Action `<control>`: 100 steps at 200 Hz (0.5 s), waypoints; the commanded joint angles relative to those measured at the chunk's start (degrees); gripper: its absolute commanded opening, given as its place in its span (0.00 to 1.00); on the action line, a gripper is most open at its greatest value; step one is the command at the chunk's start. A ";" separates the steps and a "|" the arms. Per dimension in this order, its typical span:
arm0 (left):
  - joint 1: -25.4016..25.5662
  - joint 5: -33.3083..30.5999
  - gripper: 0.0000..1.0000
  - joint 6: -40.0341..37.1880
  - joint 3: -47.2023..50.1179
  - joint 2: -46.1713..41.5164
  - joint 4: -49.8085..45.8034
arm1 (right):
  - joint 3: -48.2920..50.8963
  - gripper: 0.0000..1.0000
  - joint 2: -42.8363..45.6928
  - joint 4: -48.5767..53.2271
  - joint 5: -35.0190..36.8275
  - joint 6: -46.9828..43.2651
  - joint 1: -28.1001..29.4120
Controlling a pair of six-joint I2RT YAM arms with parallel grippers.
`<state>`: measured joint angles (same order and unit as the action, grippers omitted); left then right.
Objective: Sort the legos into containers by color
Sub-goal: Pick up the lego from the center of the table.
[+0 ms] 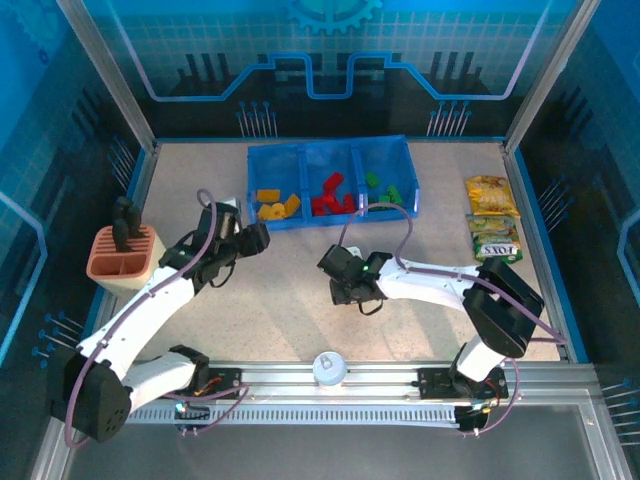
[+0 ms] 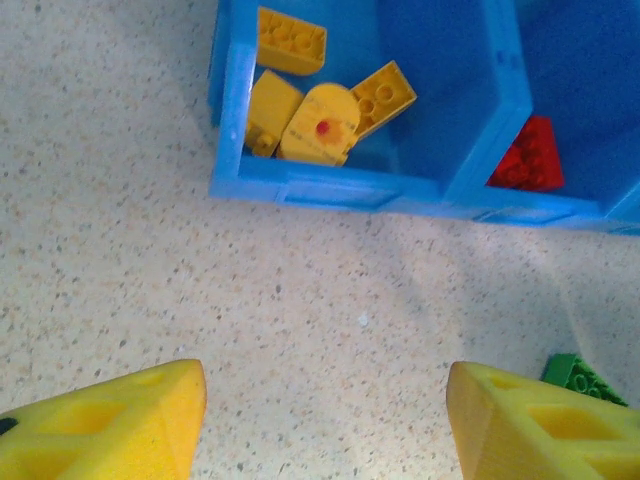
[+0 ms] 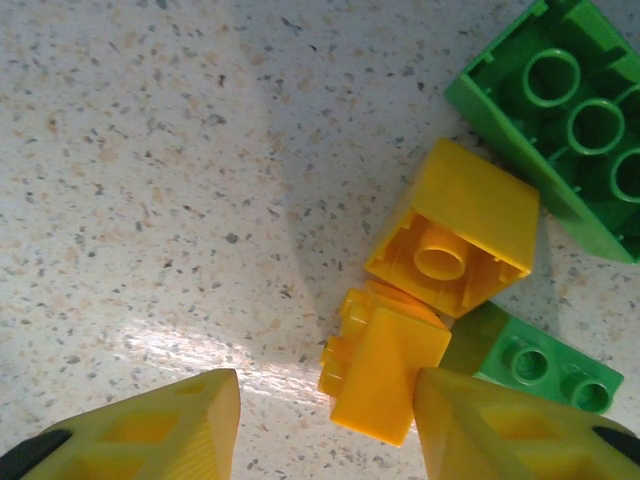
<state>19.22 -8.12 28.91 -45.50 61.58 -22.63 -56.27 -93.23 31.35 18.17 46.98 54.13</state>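
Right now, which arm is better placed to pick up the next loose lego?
Right. The right gripper sits over the loose legos with a yellow lego between its open jaws; the left gripper is over bare table near the tray.

- Top view: even, fairly bright light from above on the counter (image 1: 300, 310), with a blue cast from the surrounding walls (image 1: 60, 120).
- Short, soft shadows lie beneath the arms (image 1: 430, 285); fine detail is soft.
- Left wrist view: bright, with a pale band of light slanting across the counter; the fingers (image 2: 110, 425) of the left tool (image 2: 325, 380) at the bottom edge look slightly soft.
- Right wrist view: white glare at lower left, and a broad soft shadow mid-frame around the yellow brick (image 3: 385, 370); the speckle is sharp.
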 commanded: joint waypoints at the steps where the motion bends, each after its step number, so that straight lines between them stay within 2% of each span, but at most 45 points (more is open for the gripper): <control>1: -0.39 -0.80 0.66 1.68 2.22 -2.19 0.22 | -1.17 0.50 -2.54 3.69 1.62 2.19 0.77; 68: -0.35 -0.93 0.66 2.30 6.01 -6.09 -0.11 | -4.96 0.49 -4.85 8.48 6.41 3.59 2.47; 100: -0.41 -0.67 0.66 2.54 6.95 -6.47 -0.16 | -5.97 0.54 -3.65 10.13 9.06 4.08 3.17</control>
<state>19.22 -8.14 30.15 -39.94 56.01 -22.74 -60.49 -96.79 37.89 23.83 49.21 56.05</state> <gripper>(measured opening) 0.657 0.529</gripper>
